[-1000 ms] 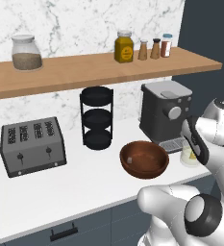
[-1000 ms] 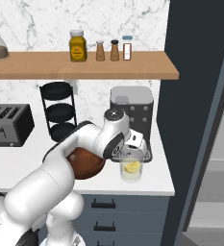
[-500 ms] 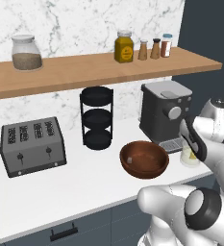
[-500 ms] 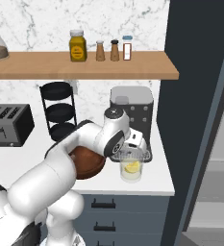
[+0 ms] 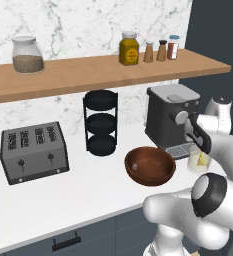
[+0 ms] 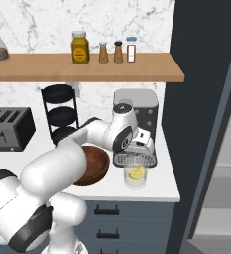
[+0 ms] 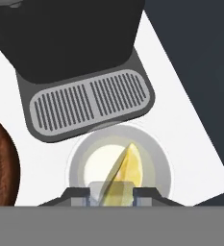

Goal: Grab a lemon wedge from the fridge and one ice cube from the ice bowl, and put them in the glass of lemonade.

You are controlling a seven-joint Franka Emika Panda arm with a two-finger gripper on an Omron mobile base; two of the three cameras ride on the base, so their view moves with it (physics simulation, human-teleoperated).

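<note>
We are hovering our fingers (image 7: pixel 111 192) directly above the glass of lemonade (image 6: pixel 135 172), which is standing on the white desk (image 5: pixel 63 200) just in front of the coffee machine's (image 6: pixel 137 106) ribbed drip tray (image 7: pixel 89 103). In the hand view our fingers are sitting narrowly apart, with the lemon wedge (image 7: pixel 125 173) showing between and just past them. We are seeing the wedge standing on edge, its point aimed up toward the drip tray, over the pale liquid inside the glass rim. Whether our fingers are actually pinching the wedge or it is already lying in the drink, we cannot tell.

From the right base view, a yellow piece is showing inside the glass, at the top of the liquid. From the left base view, the glass (image 5: pixel 198 162) is sitting just to the right of the ice bowl (image 5: pixel 150 165), with yellow showing in it too.

The ice bowl is resting on the desk immediately left of the glass, close but not touching as far as we are seeing. Farther left of the glass are standing a black three-tier rack (image 5: pixel 101 122) and a grey toaster (image 5: pixel 34 151). On the wooden shelf (image 5: pixel 113 70) above the glass are sitting jars and spice shakers. The fridge's (image 6: pixel 206 99) dark side is rising just right of the glass.
</note>
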